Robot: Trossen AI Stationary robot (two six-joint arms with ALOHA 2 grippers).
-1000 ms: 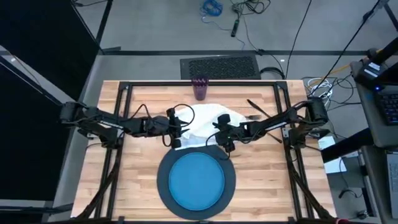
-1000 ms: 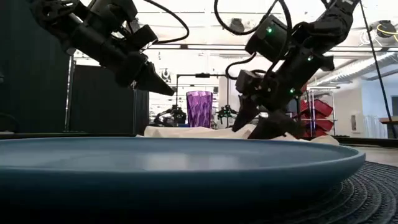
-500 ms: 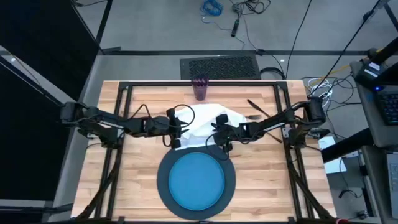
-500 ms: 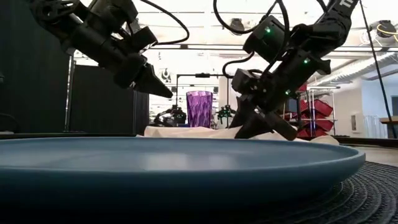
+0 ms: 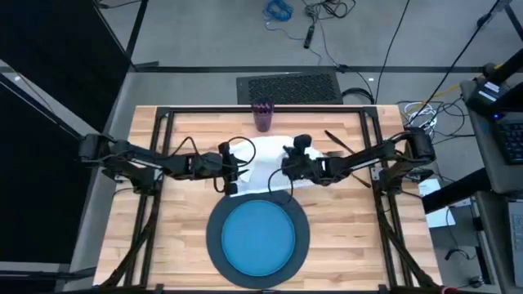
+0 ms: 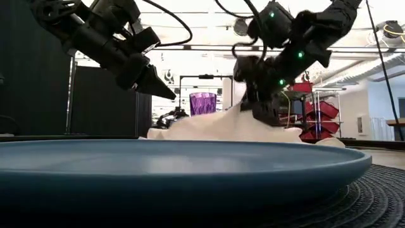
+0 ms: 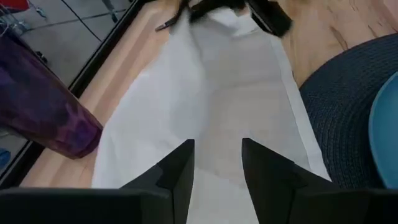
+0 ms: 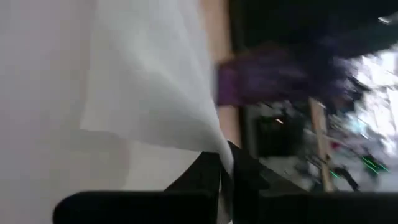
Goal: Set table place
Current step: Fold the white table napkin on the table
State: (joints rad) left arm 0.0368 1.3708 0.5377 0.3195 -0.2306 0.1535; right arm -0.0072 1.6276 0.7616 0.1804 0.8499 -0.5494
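So your blue plate [image 5: 258, 238] sits centred, while the right gripper [image 6: 264, 113] pinches the white cloth napkin [image 5: 265, 163] at twelve o'clock, cutlery unplaced.

No readable text anywhere. No labels, brand marks, numbers or signs legible on the arms, the table [image 5: 188, 214], the blue plate [image 5: 258, 240] or the purple cup [image 5: 262, 115]. Red bins [image 6: 321, 114] in the room behind carry no lettering that can be made out.
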